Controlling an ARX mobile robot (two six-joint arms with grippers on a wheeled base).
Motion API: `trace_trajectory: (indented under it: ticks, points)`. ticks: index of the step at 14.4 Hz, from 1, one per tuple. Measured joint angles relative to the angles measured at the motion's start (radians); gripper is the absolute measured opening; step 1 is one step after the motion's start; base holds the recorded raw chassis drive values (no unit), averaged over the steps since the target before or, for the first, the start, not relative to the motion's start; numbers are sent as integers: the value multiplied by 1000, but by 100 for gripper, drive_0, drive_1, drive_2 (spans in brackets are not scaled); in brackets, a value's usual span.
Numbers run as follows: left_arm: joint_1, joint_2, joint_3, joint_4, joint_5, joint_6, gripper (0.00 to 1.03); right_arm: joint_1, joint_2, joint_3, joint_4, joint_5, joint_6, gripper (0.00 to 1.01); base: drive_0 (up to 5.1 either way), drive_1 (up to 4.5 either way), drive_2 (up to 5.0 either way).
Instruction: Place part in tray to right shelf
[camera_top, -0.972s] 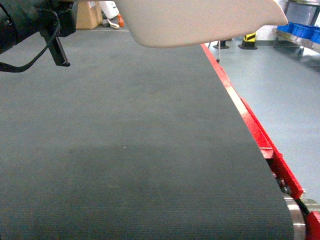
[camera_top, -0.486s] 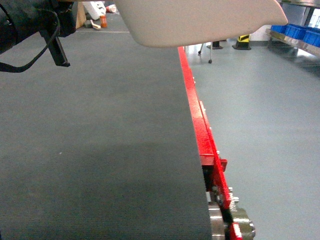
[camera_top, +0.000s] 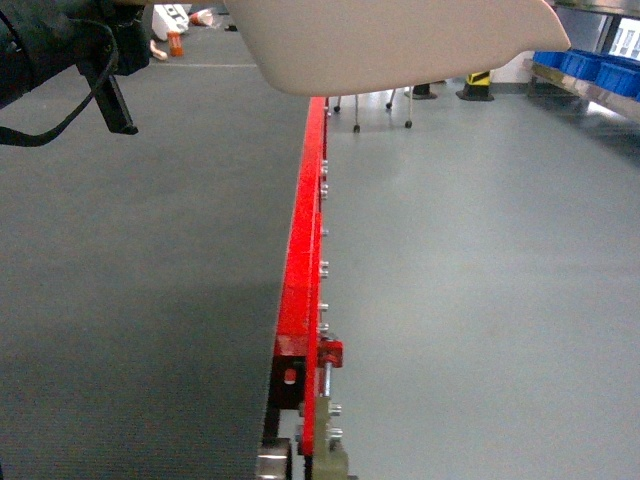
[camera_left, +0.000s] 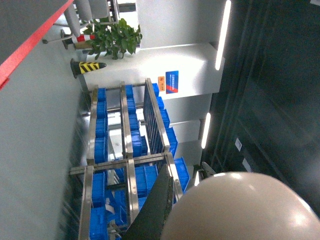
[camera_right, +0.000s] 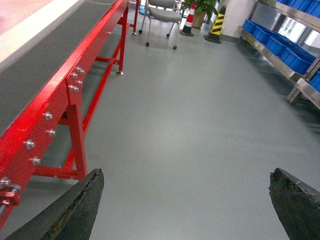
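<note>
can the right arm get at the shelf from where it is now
Probably not yet. In the right wrist view the gripper hangs open over bare floor, and the shelf with its blue crates sits far off across that floor. Nothing blocks the way; the base would need to drive closer.

The cream tray (camera_top: 400, 40) fills the top of the frame, seen from underneath. Just left of it hangs the dark left hand (camera_top: 105, 80); it's gripping the tray. Below the hand is the dark worktop (camera_top: 140, 300) with its red edge (camera_top: 300, 260), grey floor (camera_top: 480, 280) on the far side, and blue crates (camera_top: 590, 65) way off at the back.
</note>
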Motion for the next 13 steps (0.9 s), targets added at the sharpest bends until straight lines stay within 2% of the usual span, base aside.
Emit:
trace_trajectory:
  ticks: [13]
  points:
    - [0, -2, 0, -1, 1, 0, 13, -1, 0, 0, 2, 3, 0, 98, 500, -243, -243]
